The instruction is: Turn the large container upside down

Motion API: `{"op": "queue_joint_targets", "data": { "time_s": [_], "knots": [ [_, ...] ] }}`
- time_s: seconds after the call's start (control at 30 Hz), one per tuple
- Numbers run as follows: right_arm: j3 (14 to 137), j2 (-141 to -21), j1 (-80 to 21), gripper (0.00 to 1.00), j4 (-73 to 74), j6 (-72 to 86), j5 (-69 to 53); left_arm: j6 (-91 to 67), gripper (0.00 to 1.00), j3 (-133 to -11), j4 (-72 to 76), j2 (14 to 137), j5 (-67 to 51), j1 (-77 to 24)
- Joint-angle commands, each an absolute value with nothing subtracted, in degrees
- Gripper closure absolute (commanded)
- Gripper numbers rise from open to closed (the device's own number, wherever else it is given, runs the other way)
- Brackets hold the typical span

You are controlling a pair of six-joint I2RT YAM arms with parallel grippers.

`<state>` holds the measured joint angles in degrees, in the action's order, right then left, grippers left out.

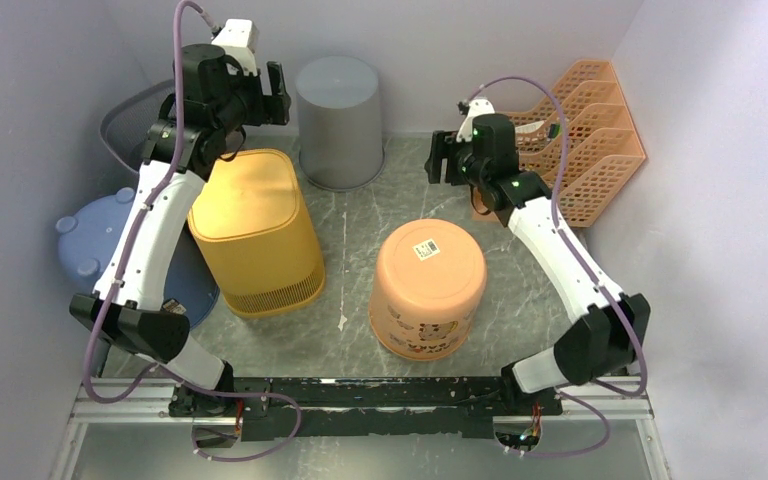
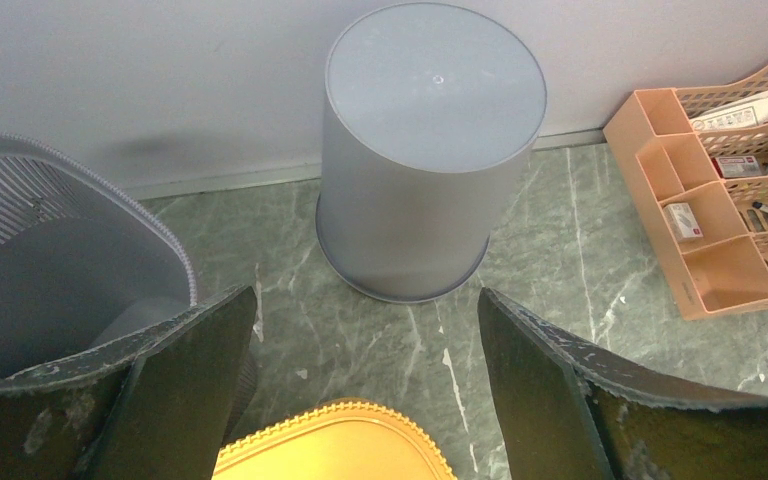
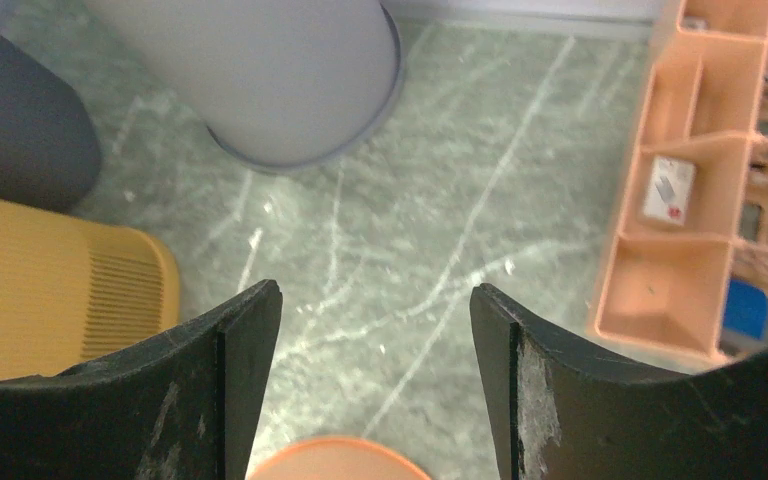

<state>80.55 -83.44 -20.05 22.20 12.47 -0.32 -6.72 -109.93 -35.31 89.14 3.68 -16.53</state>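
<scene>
The large container, a yellow ribbed bin (image 1: 255, 230), stands bottom up on the marble table, left of centre. Its far edge shows low in the left wrist view (image 2: 330, 445) and its side in the right wrist view (image 3: 50, 290). My left gripper (image 1: 268, 95) hangs above the bin's far end, open and holding nothing (image 2: 367, 295). My right gripper (image 1: 440, 160) hovers open over bare table behind the orange bucket, with nothing between its fingers (image 3: 376, 288).
An orange bucket (image 1: 428, 285) sits bottom up right of centre. A grey round bin (image 1: 338, 120) stands inverted by the back wall. An orange file rack (image 1: 585, 140) fills the back right corner. A grey mesh basket (image 2: 60, 260) and a blue tub (image 1: 90, 240) sit at the left.
</scene>
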Motion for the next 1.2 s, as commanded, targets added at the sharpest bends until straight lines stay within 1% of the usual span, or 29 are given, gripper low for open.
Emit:
{"op": "queue_joint_targets", "data": {
  "time_s": [0.0, 0.17, 0.27, 0.3, 0.33, 0.37, 0.43, 0.6, 0.67, 0.83, 0.93, 1.17],
  "knots": [
    [81.7, -75.5, -24.8, 0.30, 33.2, 9.6, 8.0, -7.2, 0.07, -112.1, -34.1, 90.7, 3.1, -15.7],
    [83.4, -68.5, -31.5, 0.30, 41.3, 9.9, 12.7, -7.8, 0.07, -110.8, -32.5, 92.0, 3.7, -15.2],
    [83.4, -65.0, -34.3, 0.24, 45.8, 11.0, 13.1, -7.1, 0.07, -110.5, -33.2, 92.4, 7.2, -14.8],
    [83.2, -64.1, -35.0, 0.20, 47.1, 11.6, 12.6, -7.0, 0.06, -110.3, -33.6, 92.4, 8.5, -14.5],
    [82.6, -63.1, -35.7, 0.04, 48.1, 12.0, 11.9, -7.0, 0.06, -110.0, -34.0, 92.2, 9.7, -14.1],
    [81.7, -62.1, -36.4, 0.00, 48.6, 12.6, 11.0, -7.2, 0.06, -109.5, -34.2, 92.1, 10.8, -13.6],
    [78.8, -60.1, -37.4, 0.00, 48.7, 13.8, 9.0, -7.4, 0.06, -108.6, -34.4, 92.0, 12.6, -12.2],
    [75.4, -55.8, -38.8, 0.00, 49.4, 15.3, 7.1, -7.4, 0.07, -109.6, -35.1, 94.1, 11.5, -7.5],
    [75.3, -55.4, -38.9, 0.00, 50.6, 15.1, 6.3, -6.7, 0.10, -110.9, -36.0, 95.6, 11.6, -7.1],
    [74.9, -54.4, -39.0, 0.00, 52.8, 14.8, 5.1, -5.9, 0.13, -111.5, -37.0, 98.4, 11.1, -6.8],
    [75.0, -53.5, -39.0, 0.00, 53.6, 14.8, 4.7, -5.7, 0.14, -110.9, -37.0, 100.0, 10.0, -6.7],
    [75.9, -51.8, -39.1, 0.00, 56.5, 14.4, 4.1, -4.5, 0.16, -110.6, -37.3, 104.1, 12.6, -6.6]
  ]
}}
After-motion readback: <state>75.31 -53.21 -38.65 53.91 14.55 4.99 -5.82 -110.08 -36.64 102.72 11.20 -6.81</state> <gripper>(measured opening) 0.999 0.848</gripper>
